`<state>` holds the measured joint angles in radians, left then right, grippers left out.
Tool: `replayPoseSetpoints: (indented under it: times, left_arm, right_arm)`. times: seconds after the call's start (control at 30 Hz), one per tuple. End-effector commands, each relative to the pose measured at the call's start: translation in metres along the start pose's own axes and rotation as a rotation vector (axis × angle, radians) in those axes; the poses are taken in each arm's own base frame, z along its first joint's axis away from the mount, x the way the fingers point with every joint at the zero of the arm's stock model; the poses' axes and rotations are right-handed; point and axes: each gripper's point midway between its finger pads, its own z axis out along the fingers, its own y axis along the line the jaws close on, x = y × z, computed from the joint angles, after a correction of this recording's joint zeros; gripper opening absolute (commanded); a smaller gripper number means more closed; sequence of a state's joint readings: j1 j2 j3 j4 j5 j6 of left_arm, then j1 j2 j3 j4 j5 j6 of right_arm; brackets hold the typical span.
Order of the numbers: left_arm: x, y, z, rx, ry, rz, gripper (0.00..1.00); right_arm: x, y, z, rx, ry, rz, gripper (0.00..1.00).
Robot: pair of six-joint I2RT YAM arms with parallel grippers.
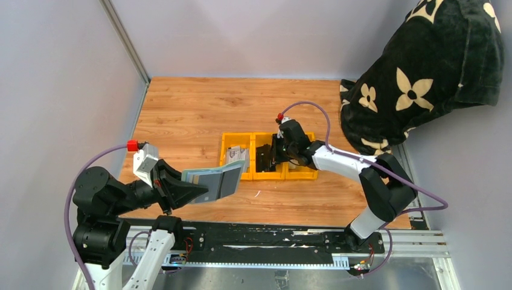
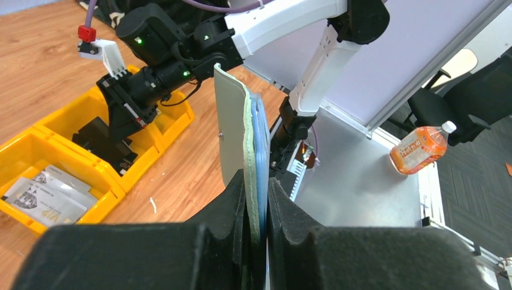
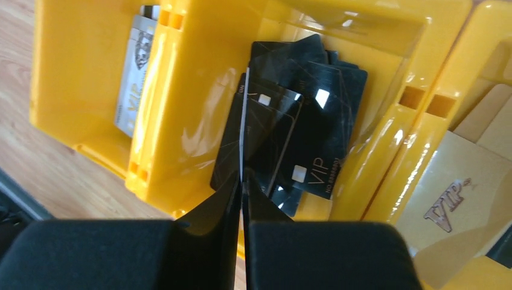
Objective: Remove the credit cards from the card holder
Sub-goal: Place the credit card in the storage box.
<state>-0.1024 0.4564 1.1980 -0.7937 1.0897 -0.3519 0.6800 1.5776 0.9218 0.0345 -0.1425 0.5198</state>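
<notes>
My left gripper (image 1: 194, 192) is shut on the sage-green card holder (image 1: 215, 181) and holds it above the table's front edge. In the left wrist view the card holder (image 2: 236, 130) stands on edge between the jaws of the left gripper (image 2: 258, 208), its blue-grey inside facing right. My right gripper (image 1: 275, 152) hangs over the middle compartment of the yellow bin (image 1: 268, 176). In the right wrist view the right gripper (image 3: 243, 184) is shut on a thin black card (image 3: 243, 130) seen edge-on. Several black cards (image 3: 320, 115) lie below it. Silver-grey cards (image 3: 136, 78) lie in the left compartment.
Gold cards (image 3: 459, 187) lie in the bin's right compartment. A black cloth with cream flowers (image 1: 422, 66) sits at the back right. An orange bottle (image 2: 418, 148) lies off the table. A black rail (image 1: 259, 238) runs along the near edge.
</notes>
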Motion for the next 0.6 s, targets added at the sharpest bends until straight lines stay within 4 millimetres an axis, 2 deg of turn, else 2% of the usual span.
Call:
replayPoseSetpoints:
  times: [0.0,0.1,0.17,0.2,0.3,0.37,0.43,0.53,0.57]
  left_arm:
    - [-0.01,-0.013,-0.004,0.017,-0.032,0.056,0.0]
    - [-0.013,-0.016,-0.005,0.021,-0.04,0.064,0.0]
    - [-0.014,-0.016,-0.005,0.023,-0.046,0.064,0.0]
    - [-0.016,-0.016,-0.004,0.025,-0.052,0.059,0.0]
    - [-0.022,-0.018,-0.002,0.041,-0.075,0.046,0.0]
    - [-0.027,-0.018,-0.001,0.041,-0.094,0.036,0.0]
    - [-0.034,-0.019,-0.001,0.038,-0.122,0.046,0.0]
    - [-0.047,-0.014,0.0,0.006,-0.186,0.049,0.0]
    - [-0.053,-0.014,-0.001,-0.005,-0.219,0.058,0.0]
  right_arm:
    - [-0.014,-0.012,0.001,0.084,-0.047,-0.026,0.1]
    - [-0.018,-0.02,-0.007,0.145,-0.059,-0.033,0.23]
    - [-0.028,-0.018,-0.017,0.167,-0.091,-0.048,0.37]
    - [-0.035,-0.012,-0.023,0.161,-0.11,-0.058,0.43]
    - [-0.054,0.008,-0.047,0.137,-0.166,-0.088,0.48]
    - [-0.066,0.033,-0.07,0.067,-0.223,-0.105,0.51]
    - [-0.076,0.073,-0.101,-0.094,-0.298,-0.119,0.57]
    - [-0.083,0.143,-0.163,-0.473,-0.448,-0.121,0.71]
    - [-0.082,0.16,-0.185,-0.595,-0.495,-0.115,0.72]
